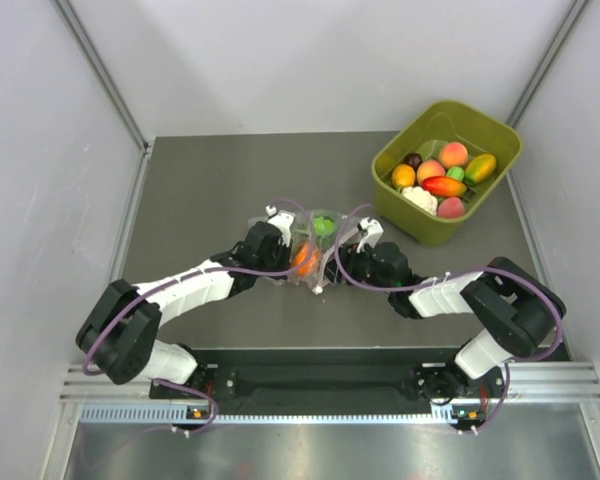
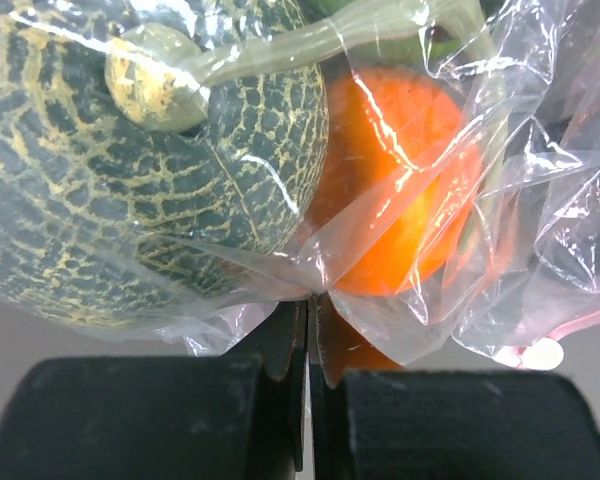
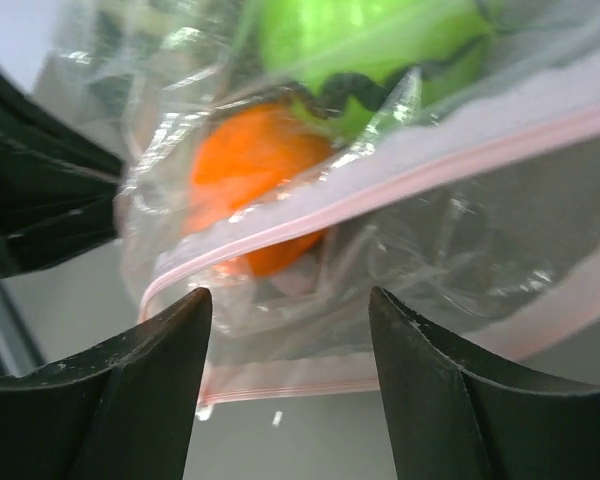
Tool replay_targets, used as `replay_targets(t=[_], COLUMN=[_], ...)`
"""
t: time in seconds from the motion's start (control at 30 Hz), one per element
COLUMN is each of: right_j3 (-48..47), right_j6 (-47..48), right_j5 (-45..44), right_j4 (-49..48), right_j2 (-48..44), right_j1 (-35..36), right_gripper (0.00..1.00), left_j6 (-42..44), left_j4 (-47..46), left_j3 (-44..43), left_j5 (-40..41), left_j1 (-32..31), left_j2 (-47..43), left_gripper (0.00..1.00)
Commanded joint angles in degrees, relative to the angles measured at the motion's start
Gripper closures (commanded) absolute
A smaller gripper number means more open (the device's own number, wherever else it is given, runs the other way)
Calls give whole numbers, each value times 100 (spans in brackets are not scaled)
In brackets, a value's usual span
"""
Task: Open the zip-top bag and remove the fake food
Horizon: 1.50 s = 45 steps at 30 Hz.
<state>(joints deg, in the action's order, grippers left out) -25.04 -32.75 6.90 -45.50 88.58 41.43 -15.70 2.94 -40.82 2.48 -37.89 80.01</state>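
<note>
Pinching the bag [image 2: 540,170] in your left gripper [image 2: 308,303], next close your spread right gripper [image 3: 290,335] on its pink strip [image 3: 400,185].

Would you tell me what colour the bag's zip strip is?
The zip strip on the bag is pink, clearest in the right wrist view.

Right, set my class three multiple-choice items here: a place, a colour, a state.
1. Where is the green tub? A) far right of the table B) near left corner C) between the arms
2. What colour is the zip strip on the bag? A) blue B) pink C) black
3. How are the left fingers? A) wide apart B) shut on the bag's plastic C) gripping the tub
Answers: 1 A, it sits at the table's far right; 2 B, a pink line runs along the mouth; 3 B, they pinch a fold of film.
</note>
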Motion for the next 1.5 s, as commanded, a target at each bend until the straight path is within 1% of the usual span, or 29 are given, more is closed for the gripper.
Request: replay_targets(t=[0.0, 0.1, 0.2, 0.3, 0.5, 0.6, 0.67, 0.97, 1.0, 1.17, 1.2, 1.23, 1.3, 1.47], right_j3=[-150, -282, -423, -520, -476, -502, -467, -871, -915, -950, -924, -915, -907, -1038], right_j6=[208, 261, 348, 384, 305, 304, 304, 357, 375, 314, 252, 217, 121, -12], right_j5=[-661, -1066, -1199, -1182, -1190, -1252, -1226, -707, -542, -172, 12, 109, 382, 1040], right_j4=[391, 594, 682, 613, 568, 682, 560, -240, -301, -758, -985, -1083, -1363, -1743], right_j2=[-139, -130, -69, 19, -104, -104, -60, 713, 818, 1021, 1082, 1126, 1275, 1662], right_j1=[76, 41, -12, -82, -284, -346, -381, -372, -372, -372, -372, -372, -372, -355], right_gripper=[36, 37, 37, 37, 36, 36, 35, 34, 34, 30, 30, 30, 29, 24], left_j6=[-3, 32, 67, 85, 120, 120, 129, 155, 155, 217, 217, 234, 252, 305], left_j4=[-154, -83, -48, -39, -13, -4, -39, -241, -241, -522, -557, -636, -672, -804], left_j3=[48, 56, 65, 65, 56, 48, 56, -66, -84, -224, -242, -286, -348, -444], left_j5=[-90, -2, 51, 68, 174, 209, 148, -177, -213, -222, -222, -387, -389, -424], left_j1=[-17, -17, -17, -17, -17, -17, -17, -26, -26, -26, -26, -26, -26, -26], left_j2=[-222, -266, -310, -293, -258, -240, -249, -47, 14, 313, 444, 506, 682, 885], left_gripper=[100, 100, 100, 100, 100, 100, 100, 100, 100, 100, 100, 100, 100, 100])
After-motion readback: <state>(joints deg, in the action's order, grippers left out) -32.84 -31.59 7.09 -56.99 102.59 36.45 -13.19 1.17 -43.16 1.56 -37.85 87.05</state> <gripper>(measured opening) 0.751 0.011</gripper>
